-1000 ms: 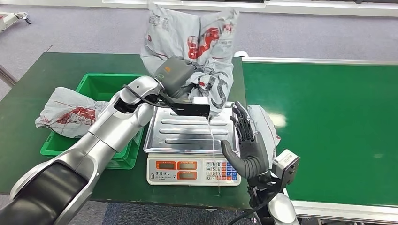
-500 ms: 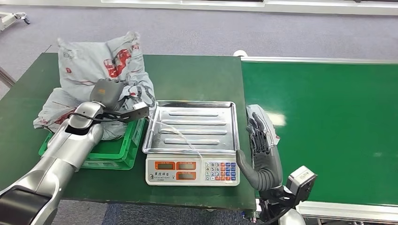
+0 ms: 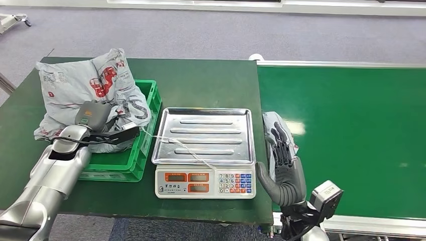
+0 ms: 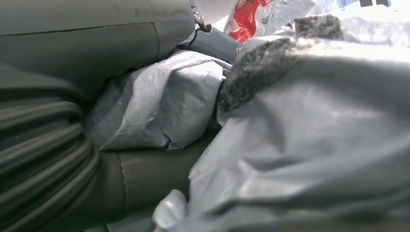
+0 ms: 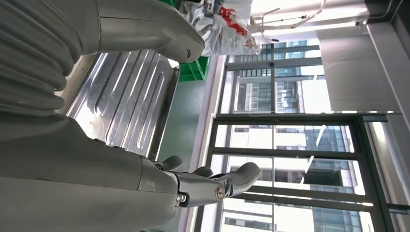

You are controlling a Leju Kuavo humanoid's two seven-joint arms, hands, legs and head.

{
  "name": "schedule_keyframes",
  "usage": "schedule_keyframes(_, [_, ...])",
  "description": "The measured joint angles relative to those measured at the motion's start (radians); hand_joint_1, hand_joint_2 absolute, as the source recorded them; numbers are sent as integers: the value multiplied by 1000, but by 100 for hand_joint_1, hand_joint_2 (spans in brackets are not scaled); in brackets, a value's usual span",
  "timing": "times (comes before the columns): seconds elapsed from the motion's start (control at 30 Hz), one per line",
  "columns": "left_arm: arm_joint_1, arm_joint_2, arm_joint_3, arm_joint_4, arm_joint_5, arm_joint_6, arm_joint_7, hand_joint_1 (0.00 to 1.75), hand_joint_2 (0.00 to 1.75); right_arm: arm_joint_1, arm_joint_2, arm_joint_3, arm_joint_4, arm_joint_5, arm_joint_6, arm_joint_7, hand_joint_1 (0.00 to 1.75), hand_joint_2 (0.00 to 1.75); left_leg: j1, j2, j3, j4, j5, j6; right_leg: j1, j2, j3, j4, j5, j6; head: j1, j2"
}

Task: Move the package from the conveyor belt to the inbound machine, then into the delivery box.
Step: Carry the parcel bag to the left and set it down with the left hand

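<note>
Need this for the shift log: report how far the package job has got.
Weighing looks done: the scale tray is bare. In hand: the left hand grips the grey package over the green box, atop another package. Left: release it. The right hand is open beside the scale.

You're looking at a crinkled grey plastic package [image 3: 95, 85] with a slight sheen, sitting over a glossy green plastic box [image 3: 145, 135]. The scale's tray [image 3: 203, 135] is shining — ribbed, polished metal. The belt [image 3: 346, 135] and table [image 3: 201, 80] are showing green — smooth, flat.
</note>
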Motion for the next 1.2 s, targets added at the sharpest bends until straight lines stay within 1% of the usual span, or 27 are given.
schedule_keyframes(0.1, [19,1,23,-24,26,1,-21,0,175,-1,5,-3,-2,2,1,9,0,175,0,0,0,0,0,0,0,0,0,0,0,0,0,0])
schedule_keyframes(0.23, [35,-5,49,-60,107,-5,-82,0,175,-3,10,-7,-3,3,0,18,0,175,0,0,0,0,0,0,1,0,0,0,0,0,0,0])
schedule_keyframes(0.33, [39,-14,62,-84,149,-13,-107,0,175,-3,12,-8,-3,3,-1,22,0,175,0,-1,0,0,0,0,1,-1,0,0,0,0,0,0])
schedule_keyframes(0.63, [51,-22,75,-119,186,-21,-124,0,175,-3,13,-9,-3,4,-5,23,0,175,0,-1,0,0,0,0,1,-1,0,0,0,0,0,0])
schedule_keyframes(0.97, [54,-29,84,-127,193,-22,-128,0,175,-3,14,-10,-3,5,-7,23,0,175,0,-1,0,0,0,0,1,-1,0,0,0,0,0,0])
schedule_keyframes(1.2, [54,-36,92,-131,225,-41,-145,0,175,-3,14,-10,-3,6,-9,24,0,175,0,-1,0,0,0,0,1,-1,0,0,0,0,0,0])
